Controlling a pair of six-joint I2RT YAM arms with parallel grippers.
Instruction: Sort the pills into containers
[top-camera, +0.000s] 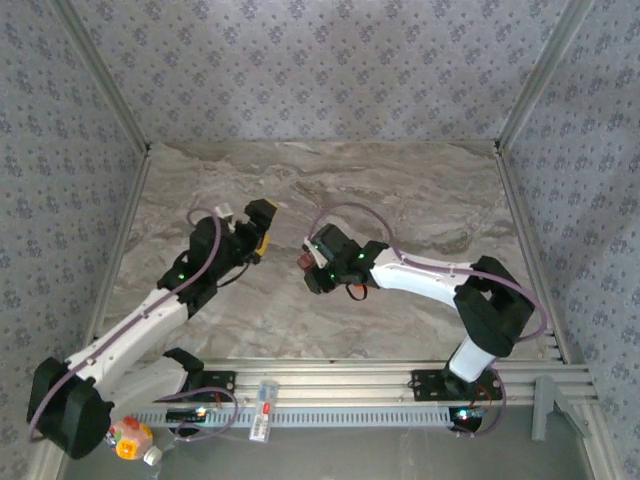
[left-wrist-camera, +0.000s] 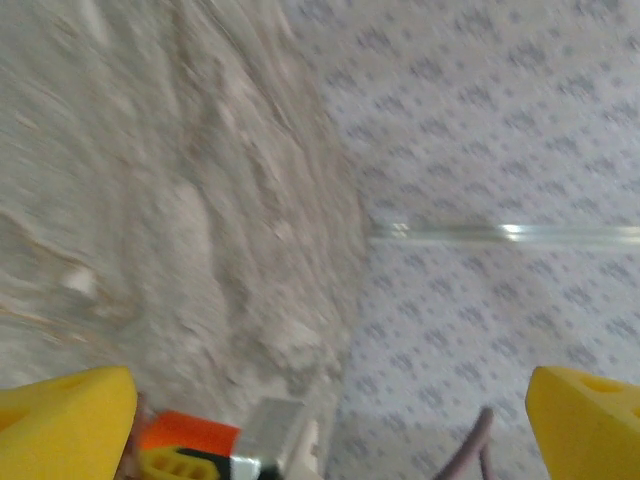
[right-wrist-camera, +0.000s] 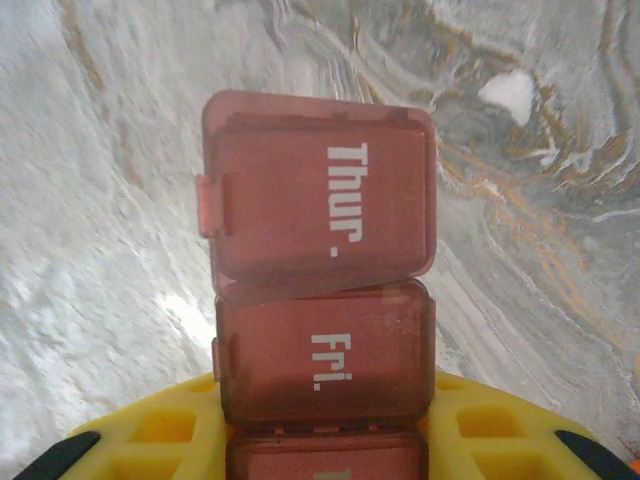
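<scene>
Closely, right wrist view: containers (right-wrist-camera: 320, 300) labelled Thur., Fri.

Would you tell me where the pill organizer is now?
In the top view the pill organizer is in the right gripper near the table's middle, just right of the left gripper.

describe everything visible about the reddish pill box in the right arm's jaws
The pill box is a strip of translucent reddish-brown plastic compartments with lids lettered in white: Thur. farthest out, Fri. next, a third cut off. The Thur. lid seems slightly raised. The right gripper clamps its near end in yellow-padded jaws, holding it over the marble-patterned table. Contents cannot be made out.
</scene>
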